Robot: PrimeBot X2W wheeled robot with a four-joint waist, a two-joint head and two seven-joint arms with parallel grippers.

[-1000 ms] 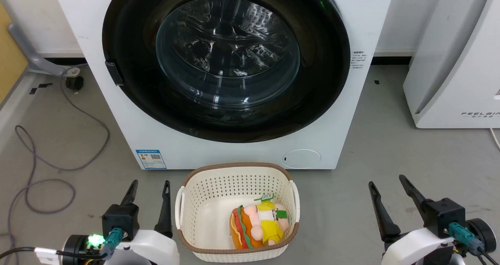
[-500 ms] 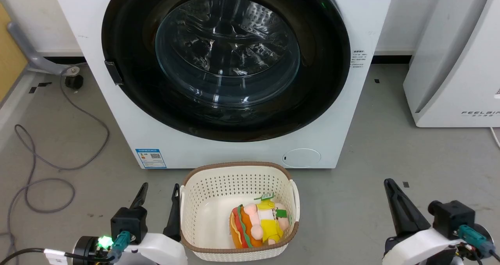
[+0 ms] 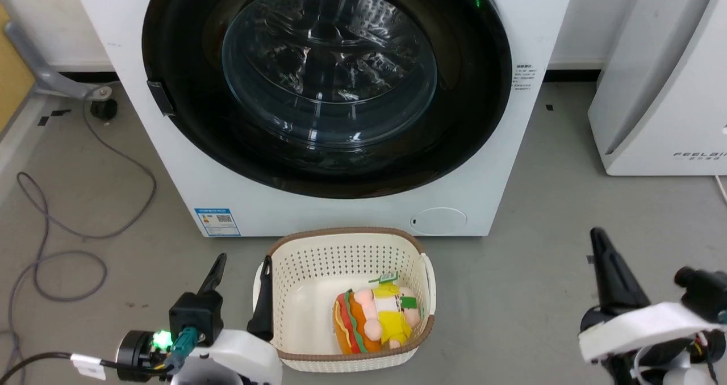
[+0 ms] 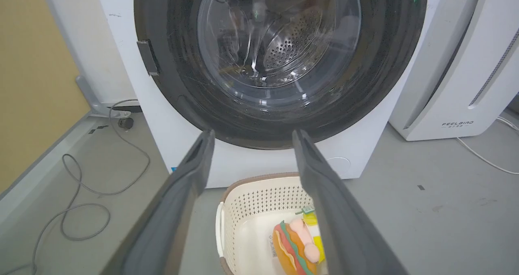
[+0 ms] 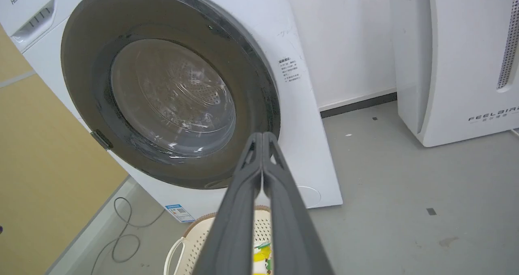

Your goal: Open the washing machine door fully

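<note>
Left gripper down low over the floor, two fingers spread wide, nothing between them. Right gripper off to the other side, fingers pressed tight together, pinching nothing. Ahead of both grippers and higher up, well apart from them, the washing machine door: big, round, shiny black, with a clear bowl in the middle, shut flat against the white washing machine. Small dark tab on the door's edge, ahead of the left gripper and a bit to its left. Just beside the left gripper's right finger, a cream basket on the floor, with a bright toy inside. Grey cable looped on the floor left of the left gripper. Tall white box ahead of the right gripper, to its right
</note>
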